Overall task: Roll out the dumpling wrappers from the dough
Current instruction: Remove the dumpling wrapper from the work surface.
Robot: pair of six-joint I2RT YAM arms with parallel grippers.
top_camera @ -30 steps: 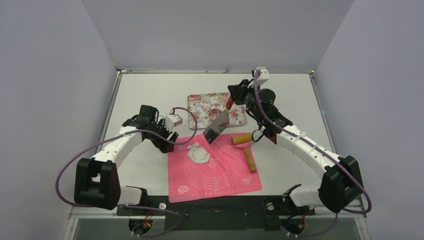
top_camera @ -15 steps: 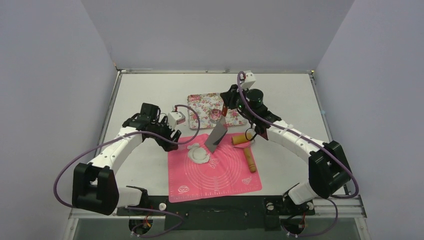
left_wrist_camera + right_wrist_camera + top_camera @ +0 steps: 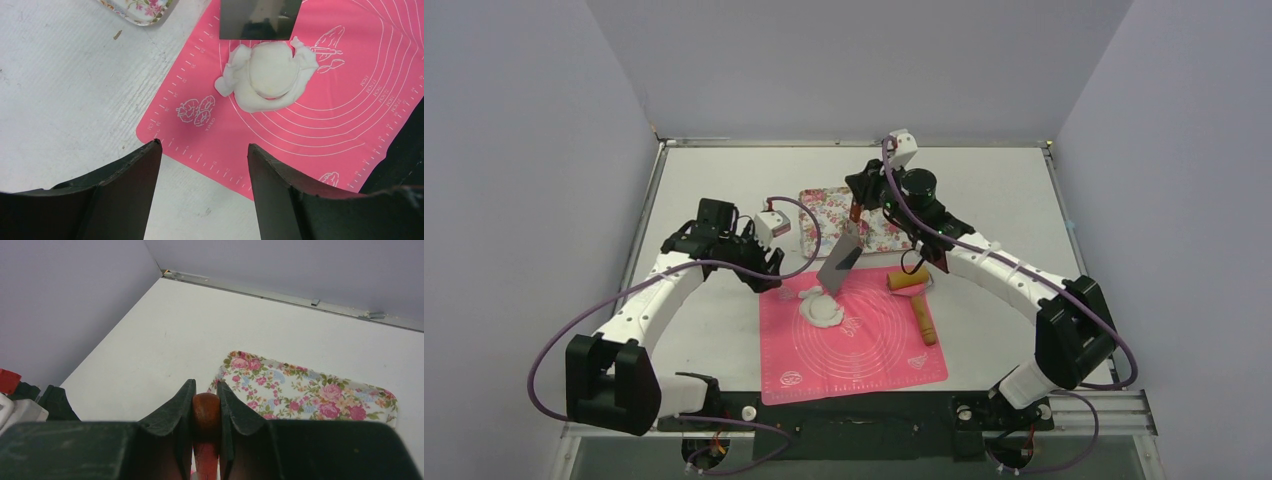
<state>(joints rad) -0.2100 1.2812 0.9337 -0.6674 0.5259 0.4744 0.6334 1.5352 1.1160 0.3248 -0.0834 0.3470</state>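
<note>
The dough lies white and ragged on the pink mat. In the left wrist view a round wrapper shows as a cut disc in the middle of the dough. My right gripper is shut on the red-brown wooden handle of a metal scraper. Its blade hangs tilted, and its lower edge sits just at the dough's far side. My left gripper is open and empty, hovering over the mat's left corner, a little short of the dough.
A wooden rolling pin lies on the mat's right part. A floral tray sits behind the mat, under the right wrist. Bare white table lies left of the mat.
The right arm has swung left with the scraper, carrying the blade from over the tray edge to the dough's far side. The left gripper has shifted only slightly.
</note>
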